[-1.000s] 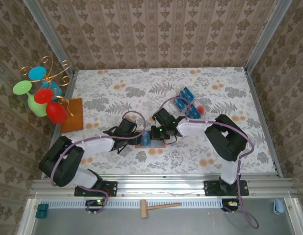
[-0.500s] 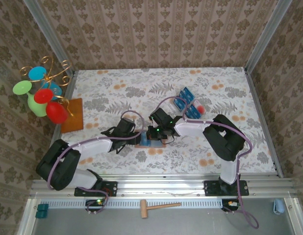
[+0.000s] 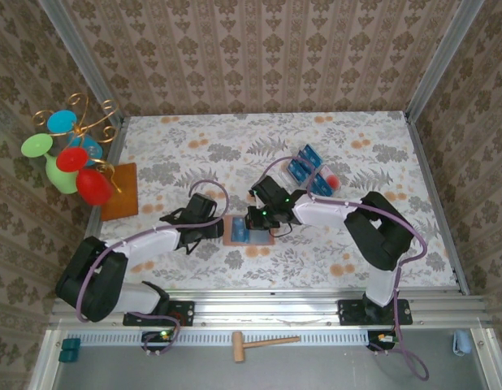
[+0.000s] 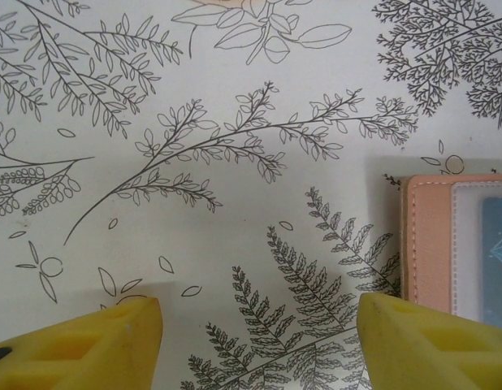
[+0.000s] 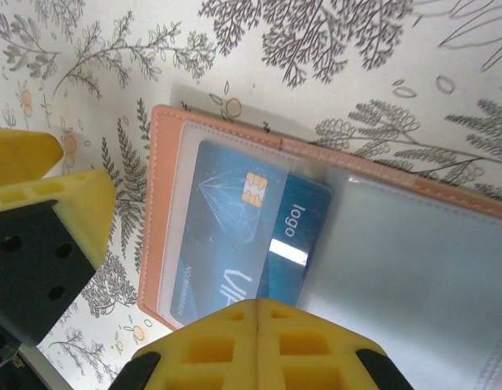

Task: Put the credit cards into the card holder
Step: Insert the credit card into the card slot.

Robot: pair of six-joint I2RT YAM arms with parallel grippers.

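The card holder (image 5: 166, 219) lies open on the table, peach inside with clear pockets. One blue credit card (image 5: 235, 236) sits partly in its left pocket, the right end sticking out. My right gripper (image 5: 257, 313) is shut, its tips pressed together over the card's near edge. In the top view it (image 3: 259, 219) hangs over the holder (image 3: 232, 234). My left gripper (image 4: 259, 345) is open over bare cloth just left of the holder (image 4: 430, 244), with nothing between its fingers (image 4: 97, 349). In the top view, it (image 3: 210, 230) is at the holder's left edge.
A clear tray (image 3: 322, 184) with more blue cards (image 3: 302, 169) and a red dot stands at the back right. An orange-brown mat (image 3: 121, 192) and a coloured ornament (image 3: 68, 154) are at the left edge. Metal rails frame the table.
My left gripper has drawn back to the left, off the card holder. The right gripper is still over the holder and stays shut.
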